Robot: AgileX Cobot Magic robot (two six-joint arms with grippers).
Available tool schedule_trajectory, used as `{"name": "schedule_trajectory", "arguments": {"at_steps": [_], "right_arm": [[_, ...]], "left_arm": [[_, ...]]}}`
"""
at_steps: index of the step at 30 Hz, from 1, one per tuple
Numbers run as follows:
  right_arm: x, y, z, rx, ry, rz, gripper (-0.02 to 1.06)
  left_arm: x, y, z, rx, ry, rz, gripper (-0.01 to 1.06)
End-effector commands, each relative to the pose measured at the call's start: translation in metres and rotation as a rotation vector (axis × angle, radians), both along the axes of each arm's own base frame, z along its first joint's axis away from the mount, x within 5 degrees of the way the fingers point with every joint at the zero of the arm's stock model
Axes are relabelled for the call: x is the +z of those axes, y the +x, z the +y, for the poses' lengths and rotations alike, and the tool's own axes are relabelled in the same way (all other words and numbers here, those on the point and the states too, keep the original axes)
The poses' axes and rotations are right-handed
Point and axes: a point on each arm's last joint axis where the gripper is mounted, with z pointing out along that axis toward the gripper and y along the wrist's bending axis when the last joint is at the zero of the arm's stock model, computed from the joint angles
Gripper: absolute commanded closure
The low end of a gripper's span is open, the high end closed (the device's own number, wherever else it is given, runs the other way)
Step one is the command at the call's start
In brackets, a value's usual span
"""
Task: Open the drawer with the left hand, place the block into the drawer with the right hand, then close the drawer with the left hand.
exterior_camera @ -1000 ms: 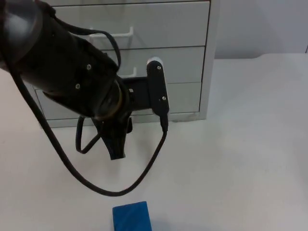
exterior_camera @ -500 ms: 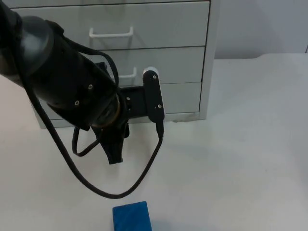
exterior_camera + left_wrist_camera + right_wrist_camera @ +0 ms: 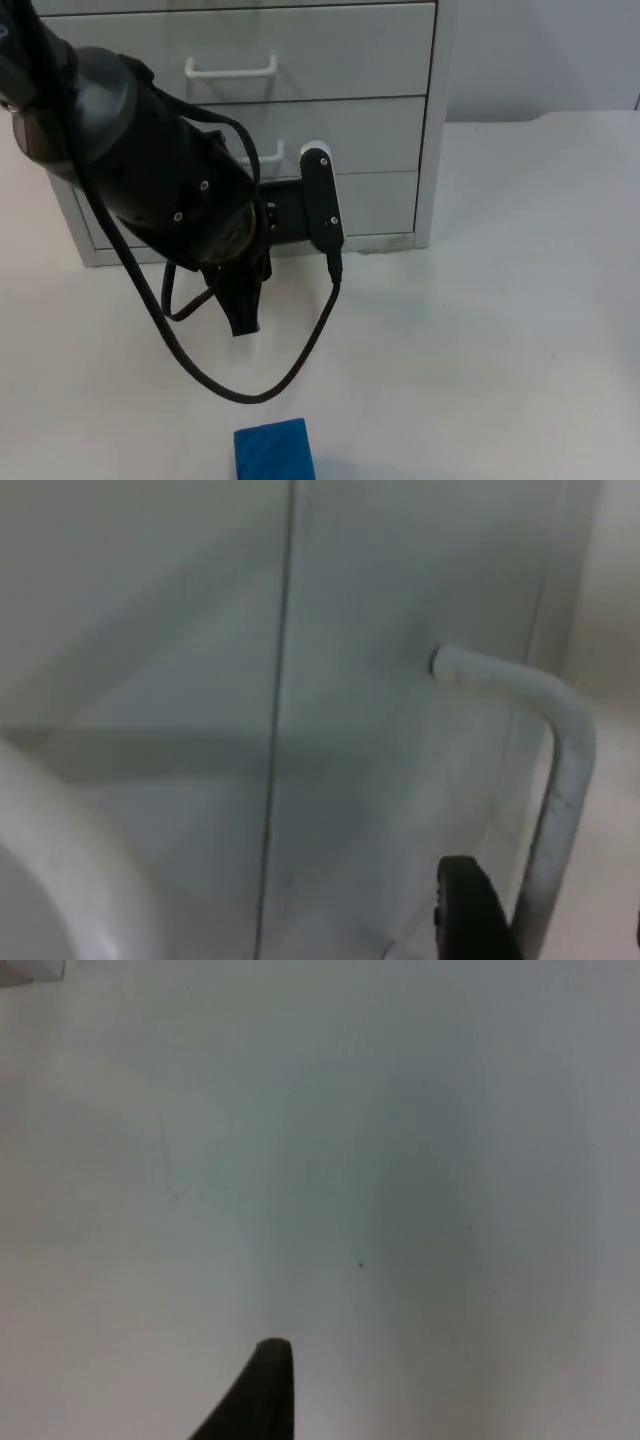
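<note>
Nearing drawer handle (image 3: 560,780); left jaws seemingly around it.

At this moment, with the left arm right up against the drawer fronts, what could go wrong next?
1. In the left wrist view a white handle sits between the fingers, but a grasp may still miss.
2. The drawers all look closed.
3. The blue block lies at the table's near edge, where a nudge could push it off.
</note>
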Motion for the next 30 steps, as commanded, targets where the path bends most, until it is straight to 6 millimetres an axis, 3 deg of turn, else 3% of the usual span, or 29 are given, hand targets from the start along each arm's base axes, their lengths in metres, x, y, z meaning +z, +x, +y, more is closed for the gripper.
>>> {"name": "schedule_trajectory", "arguments": {"at_steps": [1, 3, 7, 13, 17, 22, 30], "right_arm": [[0.002, 0.001, -0.001, -0.007, -0.002, -0.012, -0.01], [0.002, 0.001, -0.001, -0.007, -0.002, -0.012, -0.01], [0.002, 0.001, -0.001, -0.007, 0.000, -0.014, -0.01], [0.002, 0.001, -0.001, -0.007, 0.000, -0.014, -0.01], [0.002, 0.001, -0.001, -0.008, 0.002, -0.014, -0.01], [0.002, 0.001, -0.001, -0.008, 0.003, -0.014, -0.01], [0.002, 0.001, 0.000, -0.012, 0.022, -0.013, -0.01]], "left_arm": [[-0.007, 0.001, -0.001, 0.003, -0.008, 0.019, 0.65], [-0.007, 0.001, 0.000, 0.004, -0.005, 0.019, 0.69], [-0.010, -0.007, -0.003, -0.010, 0.023, 0.035, 1.05], [-0.021, -0.035, -0.013, -0.108, 0.062, 0.114, 1.05], [-0.021, -0.073, -0.019, -0.187, 0.093, 0.161, 1.05], [-0.017, -0.094, -0.026, -0.205, 0.035, 0.214, 1.05], [-0.018, -0.110, -0.028, -0.186, -0.029, 0.324, 1.05]]}}
